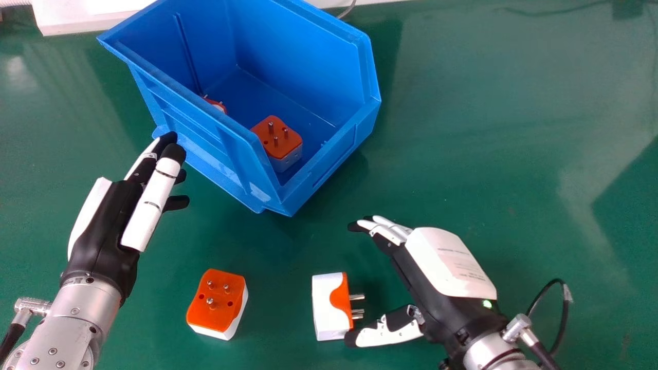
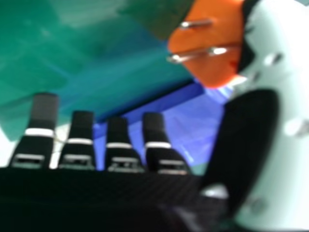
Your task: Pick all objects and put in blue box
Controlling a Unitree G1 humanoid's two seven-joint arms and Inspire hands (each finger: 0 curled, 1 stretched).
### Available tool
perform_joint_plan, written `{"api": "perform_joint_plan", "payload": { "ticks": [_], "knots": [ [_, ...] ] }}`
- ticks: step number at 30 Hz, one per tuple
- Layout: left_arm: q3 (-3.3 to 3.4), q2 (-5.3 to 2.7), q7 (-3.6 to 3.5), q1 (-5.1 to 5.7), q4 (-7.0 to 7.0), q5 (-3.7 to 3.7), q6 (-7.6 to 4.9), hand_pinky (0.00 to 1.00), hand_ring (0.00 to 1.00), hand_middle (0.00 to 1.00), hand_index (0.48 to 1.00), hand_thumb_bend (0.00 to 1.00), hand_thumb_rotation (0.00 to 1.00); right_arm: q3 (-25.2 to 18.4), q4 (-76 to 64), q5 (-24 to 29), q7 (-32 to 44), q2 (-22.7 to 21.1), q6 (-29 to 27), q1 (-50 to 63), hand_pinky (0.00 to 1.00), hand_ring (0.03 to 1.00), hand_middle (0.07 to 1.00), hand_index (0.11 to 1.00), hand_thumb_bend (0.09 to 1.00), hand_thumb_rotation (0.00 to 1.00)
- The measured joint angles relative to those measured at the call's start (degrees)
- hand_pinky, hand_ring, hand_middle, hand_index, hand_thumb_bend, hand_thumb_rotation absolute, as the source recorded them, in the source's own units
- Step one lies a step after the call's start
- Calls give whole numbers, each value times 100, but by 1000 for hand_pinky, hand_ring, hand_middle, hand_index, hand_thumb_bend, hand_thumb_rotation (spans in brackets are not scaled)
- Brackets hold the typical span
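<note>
a white-and-orange adapter (image 1: 328, 308) lies near on the counter (image 1: 488, 169), pins facing the right hand (image 1: 447, 267), empty and probably spread for pinching it; another adapter (image 1: 218, 308) sits left. farther, the open left hand (image 1: 103, 236) is beside the blue box (image 1: 221, 149).

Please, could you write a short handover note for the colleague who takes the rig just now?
Left hand: open, empty, beside the blue box.
Right hand: open, thumb close to the sideways plug adapter; contact unclear.
Done: two adapters in the box, one with pins up, one mostly hidden by the box wall.
Left to do: two adapters on the green table, the sideways one and one with pins up.
</note>
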Motion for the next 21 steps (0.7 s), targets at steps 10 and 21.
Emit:
{"api": "perform_joint_plan", "payload": {
  "ticks": [10, 21],
  "knots": [
    [-2, -11, 46, 24, -78, -3, 28, 838, 920, 942, 961, 532, 1000, 87, 91, 5, 45, -16, 36, -119, 777, 876, 898, 848, 676, 179],
    [-2, -29, 74, 49, -253, -7, 132, 848, 925, 950, 969, 509, 1000, 181, -162, 15, 309, -80, 115, -33, 737, 836, 877, 824, 673, 157]
  ]
}}
